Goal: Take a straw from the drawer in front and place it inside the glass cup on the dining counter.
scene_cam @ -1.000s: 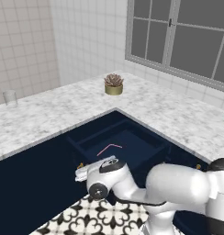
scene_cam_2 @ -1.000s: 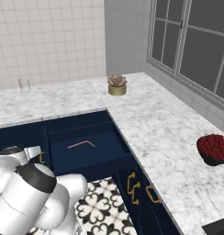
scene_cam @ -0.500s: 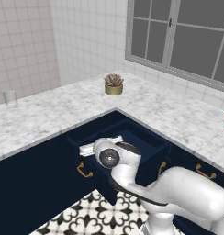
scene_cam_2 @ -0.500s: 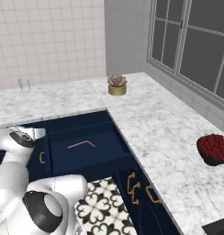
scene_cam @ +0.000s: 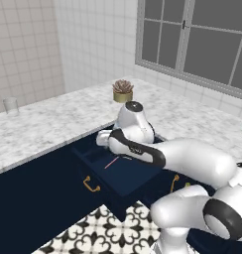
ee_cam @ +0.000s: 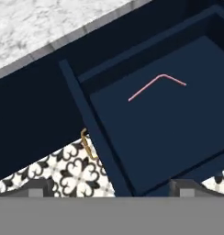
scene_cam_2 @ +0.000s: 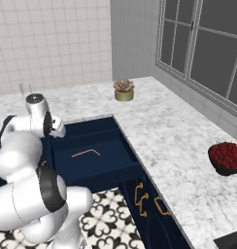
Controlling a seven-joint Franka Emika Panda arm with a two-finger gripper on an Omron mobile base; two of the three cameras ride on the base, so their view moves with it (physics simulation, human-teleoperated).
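The straw (ee_cam: 156, 85) lies flat on the floor of the open drawer (ee_cam: 178, 137), pale pink against navy, with a bend near one end so it is an elbow and not a straight stick. It touches none of the drawer walls; in the right base view the straw (scene_cam_2: 86, 153) sits about mid-floor, in the left base view (scene_cam: 114, 161) toward the front-left part.

The drawer (scene_cam_2: 98, 155) is pulled out from under the marble table (scene_cam_2: 178, 141); its brass handle (scene_cam: 91, 185) shows on the front panel, over the black-and-white patterned floor tiles (ee_cam: 70, 172).

My jaws (ee_cam: 111, 188) stand wide, both tips at the bottom of the hand view well apart, holding nothing. They hang above the drawer's front-left corner, not touching the straw. My wrist is over the drawer's rear-left edge in the left base view.

The glass cup (scene_cam: 10, 105) stands upright on the far stretch of the table near the tiled wall, well apart from the drawer; also seen at (scene_cam_2: 25, 89). A potted succulent (scene_cam: 123, 91) stands behind the drawer. A dark bowl of red fruit (scene_cam_2: 228, 157) sits on the table to the right.
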